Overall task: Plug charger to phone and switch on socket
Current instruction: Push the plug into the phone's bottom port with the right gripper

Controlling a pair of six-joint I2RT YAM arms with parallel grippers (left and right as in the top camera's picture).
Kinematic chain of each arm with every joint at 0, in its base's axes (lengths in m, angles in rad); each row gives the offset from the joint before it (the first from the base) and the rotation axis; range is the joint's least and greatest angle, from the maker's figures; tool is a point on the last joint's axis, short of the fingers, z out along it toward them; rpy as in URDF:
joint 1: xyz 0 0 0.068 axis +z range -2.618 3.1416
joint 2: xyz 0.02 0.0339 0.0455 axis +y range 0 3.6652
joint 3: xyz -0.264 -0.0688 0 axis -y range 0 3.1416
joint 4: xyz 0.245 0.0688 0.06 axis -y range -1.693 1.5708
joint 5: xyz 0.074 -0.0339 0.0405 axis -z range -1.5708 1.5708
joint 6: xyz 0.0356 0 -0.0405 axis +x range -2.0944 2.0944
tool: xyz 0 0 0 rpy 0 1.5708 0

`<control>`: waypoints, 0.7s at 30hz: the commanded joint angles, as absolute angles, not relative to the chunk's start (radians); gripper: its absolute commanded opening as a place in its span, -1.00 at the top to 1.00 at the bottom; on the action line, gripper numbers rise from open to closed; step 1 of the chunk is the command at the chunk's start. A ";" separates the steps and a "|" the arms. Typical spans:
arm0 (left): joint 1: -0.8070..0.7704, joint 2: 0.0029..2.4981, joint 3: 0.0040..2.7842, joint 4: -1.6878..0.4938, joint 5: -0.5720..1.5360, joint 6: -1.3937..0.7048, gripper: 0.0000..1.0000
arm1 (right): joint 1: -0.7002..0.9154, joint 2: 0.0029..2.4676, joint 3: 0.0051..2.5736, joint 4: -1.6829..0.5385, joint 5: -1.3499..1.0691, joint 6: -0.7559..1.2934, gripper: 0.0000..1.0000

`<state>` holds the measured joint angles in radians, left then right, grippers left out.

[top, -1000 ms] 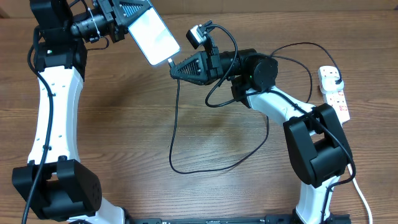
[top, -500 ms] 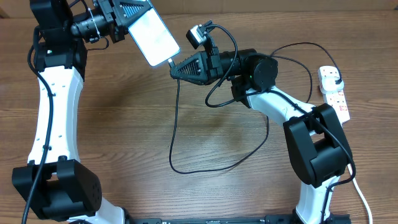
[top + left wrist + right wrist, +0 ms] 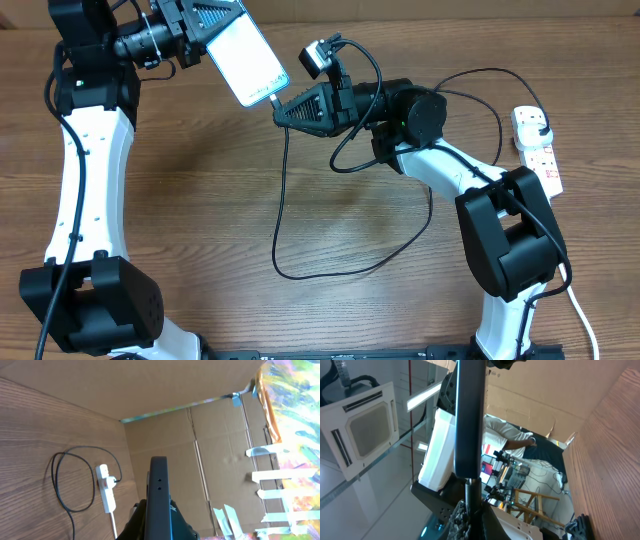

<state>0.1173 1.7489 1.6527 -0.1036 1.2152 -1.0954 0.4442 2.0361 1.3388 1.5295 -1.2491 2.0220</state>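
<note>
Overhead first: left claw (image 3: 205, 25) sits far left, jaws clamped on the top end of the phone (image 3: 247, 58), a slim black-edged smartphone held tilted above the brown wood-grain table (image 3: 180, 200). Its pale screen glares too bright to read.

Right claw (image 3: 283, 108) pinches the connector end of the charger (image 3: 281, 215), a long thin black cable, right at the phone's lower edge, and the cable loops away beneath that claw. Well behind the right claw's wrist lies the socket (image 3: 540, 152), a short white power strip with red switches and a white plug head (image 3: 541, 124) seated in it.

Left wrist view: the phone (image 3: 159, 491) is edge-on, straight out from the claw. The socket (image 3: 106, 489) is off to its left, with brown cardboard wall (image 3: 215, 445) beyond.

Right wrist view: the fingertips (image 3: 462, 519) are closed on the cable, with the phone (image 3: 469, 415) edge-on directly past them.
</note>
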 commanded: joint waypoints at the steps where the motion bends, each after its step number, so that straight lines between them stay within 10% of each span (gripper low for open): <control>1: 0.103 1.743 1.658 -0.093 1.204 -1.082 0.92 | 0.450 2.041 1.351 1.582 -1.224 2.115 0.92; 21: 0.097 1.743 1.658 -0.092 1.203 -1.106 0.92 | 0.450 2.041 1.351 1.581 -1.201 2.133 0.92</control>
<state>0.1062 1.7489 1.6527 -0.1032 1.1889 -1.1000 0.4458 2.0361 1.3388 1.5299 -1.2411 2.0224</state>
